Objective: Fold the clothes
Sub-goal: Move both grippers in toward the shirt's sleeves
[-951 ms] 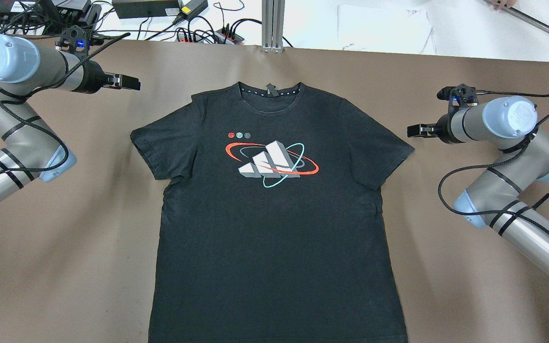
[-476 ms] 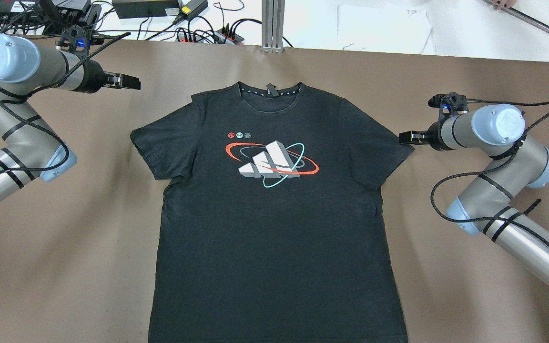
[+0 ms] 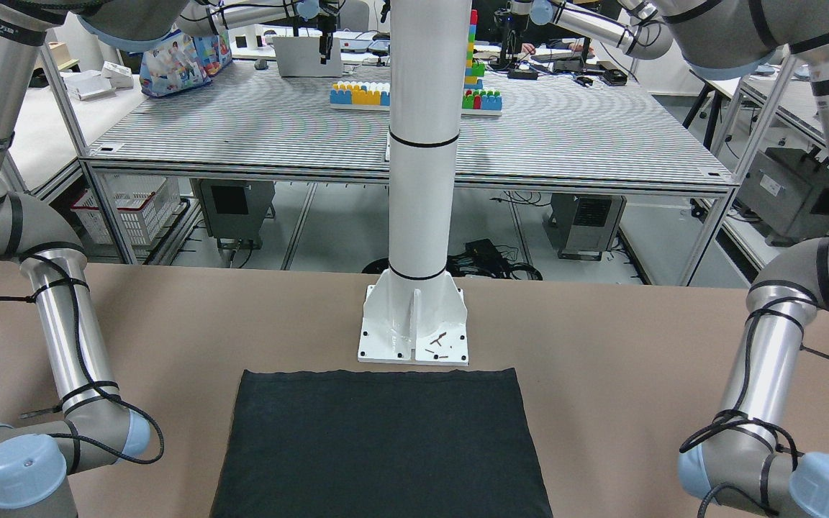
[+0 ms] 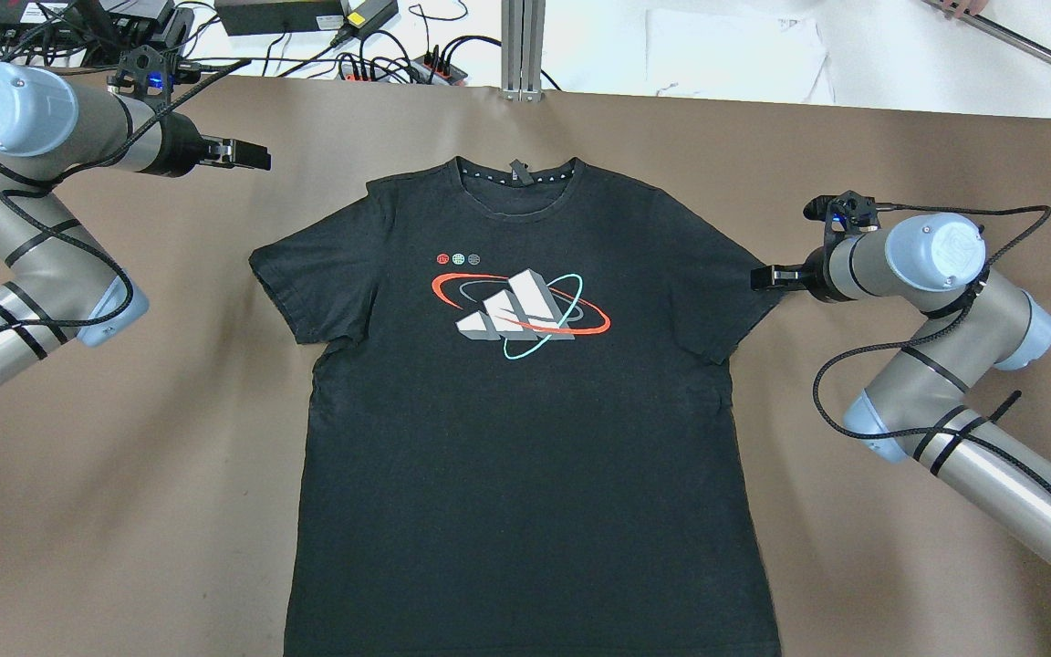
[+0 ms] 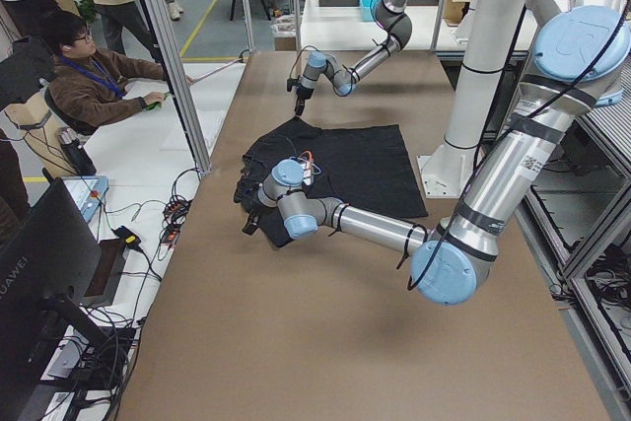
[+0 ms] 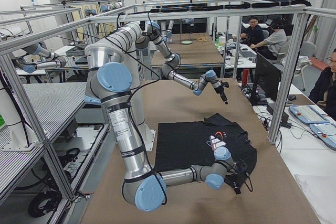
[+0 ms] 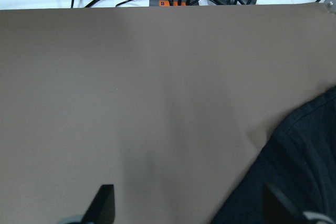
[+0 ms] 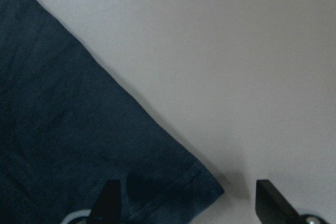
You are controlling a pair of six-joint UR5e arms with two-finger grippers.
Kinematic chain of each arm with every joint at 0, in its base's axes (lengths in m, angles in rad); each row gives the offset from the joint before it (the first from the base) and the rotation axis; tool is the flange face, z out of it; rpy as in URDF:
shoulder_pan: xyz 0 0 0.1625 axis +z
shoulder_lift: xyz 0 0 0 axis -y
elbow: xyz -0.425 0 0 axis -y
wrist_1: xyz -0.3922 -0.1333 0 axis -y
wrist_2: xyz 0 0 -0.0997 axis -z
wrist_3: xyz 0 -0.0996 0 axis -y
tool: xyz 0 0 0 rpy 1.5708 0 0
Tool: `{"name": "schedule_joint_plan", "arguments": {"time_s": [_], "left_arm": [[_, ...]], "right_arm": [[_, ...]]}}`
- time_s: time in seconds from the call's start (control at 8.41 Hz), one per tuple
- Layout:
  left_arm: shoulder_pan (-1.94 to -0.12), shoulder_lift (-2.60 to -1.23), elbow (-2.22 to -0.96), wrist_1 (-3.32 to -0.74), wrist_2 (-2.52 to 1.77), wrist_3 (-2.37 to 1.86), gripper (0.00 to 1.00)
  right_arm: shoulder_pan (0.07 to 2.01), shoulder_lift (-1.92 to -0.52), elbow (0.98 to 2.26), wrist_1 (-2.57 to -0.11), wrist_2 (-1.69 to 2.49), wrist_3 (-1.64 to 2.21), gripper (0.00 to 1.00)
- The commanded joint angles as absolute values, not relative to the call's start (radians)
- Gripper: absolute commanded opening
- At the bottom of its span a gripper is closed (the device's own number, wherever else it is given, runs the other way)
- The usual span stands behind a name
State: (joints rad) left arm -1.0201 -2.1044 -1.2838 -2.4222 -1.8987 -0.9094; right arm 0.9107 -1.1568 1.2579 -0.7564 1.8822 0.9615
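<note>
Shirt: the black T-shirt (image 4: 525,438) lies flat and unfolded on the brown bench (image 4: 124,511), print up, with its collar toward the far edge in the overhead view and its hem just beside the white pillar's base plate (image 3: 413,338). The right hand (image 4: 760,277) is at the tip of the sleeve (image 4: 726,274) on the robot's right, fingers spread wide with the sleeve's corner between them, not closed on it. The left hand (image 4: 256,157) is over bare bench near the other shoulder, fingers apart and empty.
</note>
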Motion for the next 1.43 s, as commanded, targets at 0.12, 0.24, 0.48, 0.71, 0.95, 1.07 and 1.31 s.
{"name": "schedule_joint_plan", "arguments": {"time_s": [0.12,0.24,0.48,0.71,0.95,1.07,1.31], "left_arm": [[-1.02,-2.111,-1.287,-2.422,-1.898,-0.914,1.0],[-1.02,-2.112,-1.287,-2.422,-1.898,-0.914,1.0],[-1.02,-2.112,-1.287,-2.424,-1.899,-0.914,1.0],[-1.02,-2.112,-1.289,-2.424,-1.898,-0.914,1.0],[-1.02,-2.112,-1.289,-2.424,-1.898,-0.913,1.0],[-1.022,-2.112,-1.289,-2.424,-1.898,-0.913,1.0],[-1.022,-2.111,-1.287,-2.424,-1.898,-0.911,1.0]], "right_arm": [[0.905,-1.157,1.261,-0.758,1.884,0.962,0.35],[0.905,-1.157,1.261,-0.761,1.884,0.963,0.11],[0.905,-1.155,1.262,-0.765,1.885,0.962,0.0],[0.91,-1.157,1.27,-0.767,1.891,0.962,0.0],[0.922,-1.157,1.285,-0.772,1.923,0.962,0.0],[0.936,-1.157,1.305,-0.773,1.963,0.963,0.0],[0.937,-1.155,1.363,-0.8,2.016,0.968,0.0]]}}
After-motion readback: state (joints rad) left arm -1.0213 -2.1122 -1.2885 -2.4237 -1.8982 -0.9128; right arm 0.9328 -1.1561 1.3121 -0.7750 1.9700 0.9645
